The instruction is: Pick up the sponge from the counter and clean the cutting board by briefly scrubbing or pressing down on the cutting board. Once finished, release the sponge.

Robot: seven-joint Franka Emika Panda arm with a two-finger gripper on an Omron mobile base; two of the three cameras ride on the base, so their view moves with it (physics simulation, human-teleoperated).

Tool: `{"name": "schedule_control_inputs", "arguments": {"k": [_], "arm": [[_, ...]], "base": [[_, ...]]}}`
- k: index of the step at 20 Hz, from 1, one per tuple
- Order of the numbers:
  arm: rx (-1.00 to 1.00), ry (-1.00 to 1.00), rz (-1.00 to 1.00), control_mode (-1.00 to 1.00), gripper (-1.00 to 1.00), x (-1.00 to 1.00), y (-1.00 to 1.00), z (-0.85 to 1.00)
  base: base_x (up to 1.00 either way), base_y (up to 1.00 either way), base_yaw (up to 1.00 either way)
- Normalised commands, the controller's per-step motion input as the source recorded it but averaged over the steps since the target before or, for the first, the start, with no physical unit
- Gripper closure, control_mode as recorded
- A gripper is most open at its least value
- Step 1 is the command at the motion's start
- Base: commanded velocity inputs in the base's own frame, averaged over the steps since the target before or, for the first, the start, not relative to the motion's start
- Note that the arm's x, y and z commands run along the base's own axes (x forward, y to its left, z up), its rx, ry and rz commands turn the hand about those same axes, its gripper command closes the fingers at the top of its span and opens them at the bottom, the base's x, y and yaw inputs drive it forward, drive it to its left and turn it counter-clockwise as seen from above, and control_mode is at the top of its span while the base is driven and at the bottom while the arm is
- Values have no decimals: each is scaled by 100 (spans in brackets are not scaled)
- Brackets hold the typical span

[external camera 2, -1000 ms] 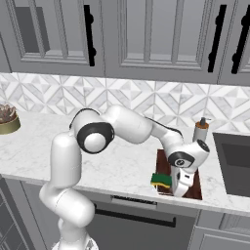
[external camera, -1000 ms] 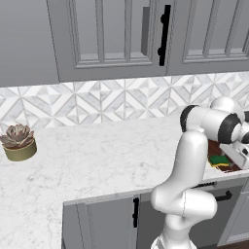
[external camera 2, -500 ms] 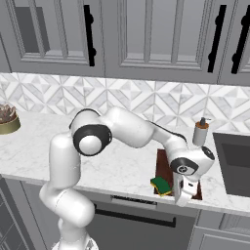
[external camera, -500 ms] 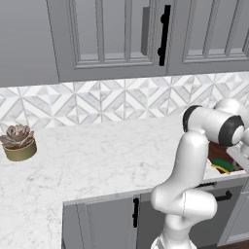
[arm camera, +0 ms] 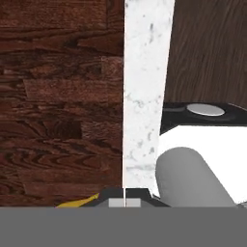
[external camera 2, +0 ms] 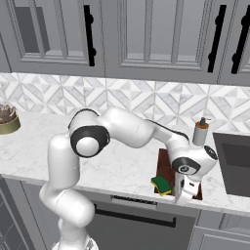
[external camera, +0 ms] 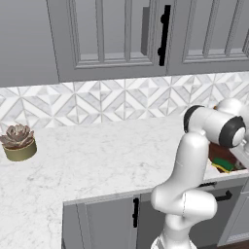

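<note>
The sponge (external camera 2: 162, 184), dark green over yellow, lies on the front left corner of the dark reddish-brown cutting board (external camera 2: 164, 165). It also shows beside the arm in the left base view as the sponge (external camera: 223, 164). My gripper (external camera 2: 185, 197) points down just right of the sponge, at the counter's (external camera 2: 122, 163) front edge. In the hand view the gripper (arm camera: 125, 202) is shut, its tips meeting with nothing between them. A yellow corner of the sponge (arm camera: 82, 202) shows to their left, beside the cutting board (arm camera: 58, 96) and a strip of counter (arm camera: 144, 96).
A soap dispenser (external camera 2: 200, 133) stands behind the board, and a dark sink (external camera 2: 234, 161) lies to its right. A potted succulent (external camera: 18, 142) sits far left on the counter. Grey cabinets hang above the tiled backsplash.
The jaws have closed from open to shut. The sponge stayed at the board's front left corner. The hand dropped toward the counter's front edge.
</note>
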Motion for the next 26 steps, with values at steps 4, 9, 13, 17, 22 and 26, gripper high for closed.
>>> {"name": "schedule_control_inputs", "arguments": {"k": [4,9,13,17,22,26], "arm": [[0,-12,-2,-100,100,-30,63,69],[-2,-21,9,-100,100,-40,85,100],[0,-24,20,-100,100,-30,100,100],[0,-26,16,-100,100,-23,100,100],[0,-33,14,-100,100,-24,100,100],[0,-35,11,-100,100,-30,100,100]], "base": [[0,0,0],[0,0,0],[0,0,0],[0,0,0],[0,0,0],[0,0,0]]}}
